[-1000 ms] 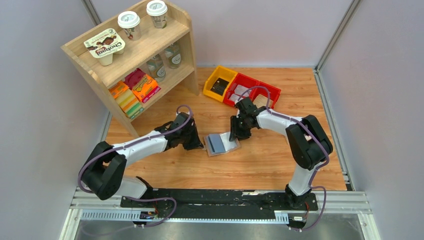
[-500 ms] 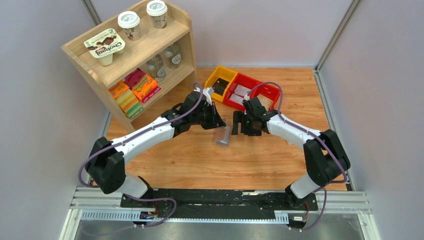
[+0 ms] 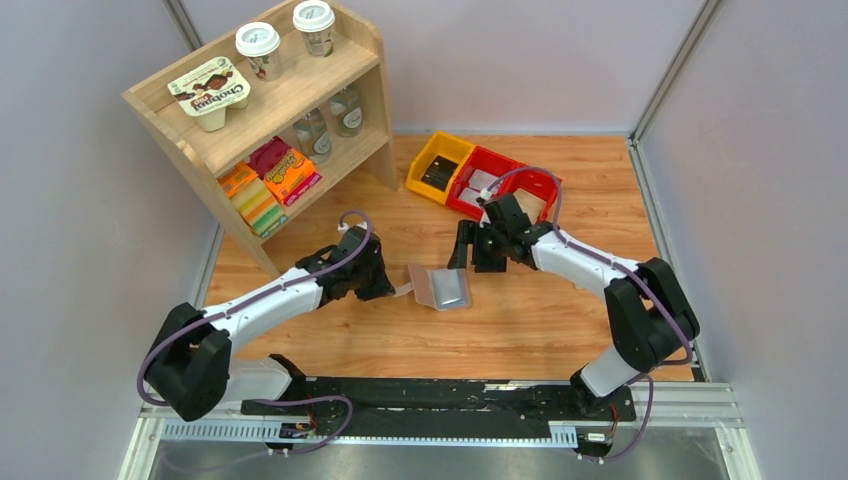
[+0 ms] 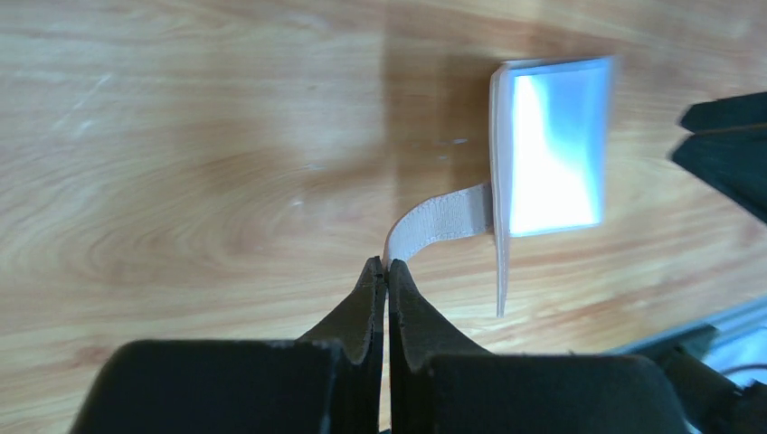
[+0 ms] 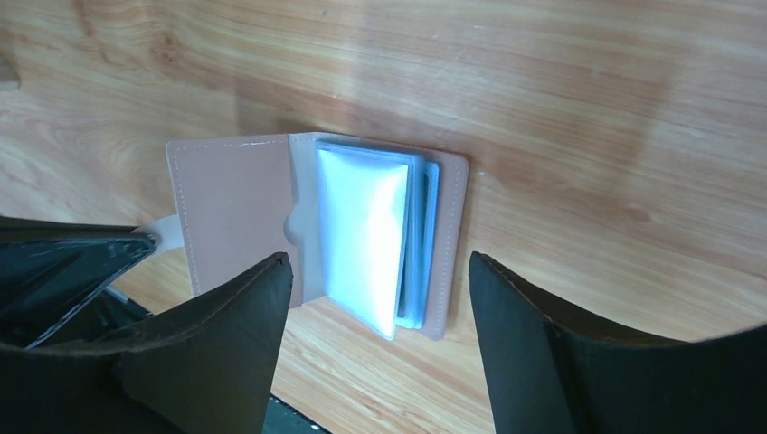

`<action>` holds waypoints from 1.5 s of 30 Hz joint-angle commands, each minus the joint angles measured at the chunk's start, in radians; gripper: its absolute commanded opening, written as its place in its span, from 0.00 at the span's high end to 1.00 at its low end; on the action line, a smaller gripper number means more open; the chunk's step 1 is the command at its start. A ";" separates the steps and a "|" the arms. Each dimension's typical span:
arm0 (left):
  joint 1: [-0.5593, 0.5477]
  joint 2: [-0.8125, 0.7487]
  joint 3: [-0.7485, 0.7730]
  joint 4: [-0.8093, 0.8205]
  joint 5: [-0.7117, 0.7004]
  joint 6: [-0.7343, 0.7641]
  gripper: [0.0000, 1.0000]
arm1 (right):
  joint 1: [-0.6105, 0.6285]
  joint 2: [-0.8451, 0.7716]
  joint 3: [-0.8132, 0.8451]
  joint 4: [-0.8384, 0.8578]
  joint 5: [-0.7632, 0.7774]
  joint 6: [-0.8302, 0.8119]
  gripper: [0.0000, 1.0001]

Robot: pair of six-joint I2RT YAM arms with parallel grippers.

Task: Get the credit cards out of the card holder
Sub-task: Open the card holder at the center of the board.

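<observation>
The card holder (image 3: 441,288), in the air half a second ago, now lies open on the table (image 3: 520,320). The left gripper (image 4: 386,271) has drawn back, pinched tight on its strap (image 4: 440,220). The right gripper (image 5: 378,262) hovers above, fingers wide.

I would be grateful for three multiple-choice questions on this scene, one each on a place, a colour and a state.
1. The card holder lies: A. held in the air; B. on the table between the left claw and the right claw; C. out of sight.
2. The bin nearest the shelf is: A. yellow; B. green; C. blue.
3. The left claw is: A. wide open; B. shut on the holder's strap; C. shut on nothing.
Answers: 1 B, it lies open on the wood; 2 A, its walls show yellow; 3 B, its fingers pinch the strap's end.
</observation>
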 commanded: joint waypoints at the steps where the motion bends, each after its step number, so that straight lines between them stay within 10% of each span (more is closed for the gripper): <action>1: 0.004 -0.005 -0.037 -0.063 -0.090 0.032 1.00 | 0.014 0.029 -0.014 0.091 -0.106 0.048 0.26; 28: 0.004 0.040 -0.047 -0.100 -0.082 0.089 1.00 | 0.176 0.140 0.101 0.168 -0.320 0.047 0.41; 37: 0.004 -0.091 -0.060 -0.075 -0.099 0.083 0.51 | 0.207 0.253 0.139 0.209 -0.405 0.066 0.50; 45: 0.004 -0.279 -0.069 -0.122 -0.157 0.028 0.48 | 0.209 0.363 0.161 0.173 -0.382 0.060 0.57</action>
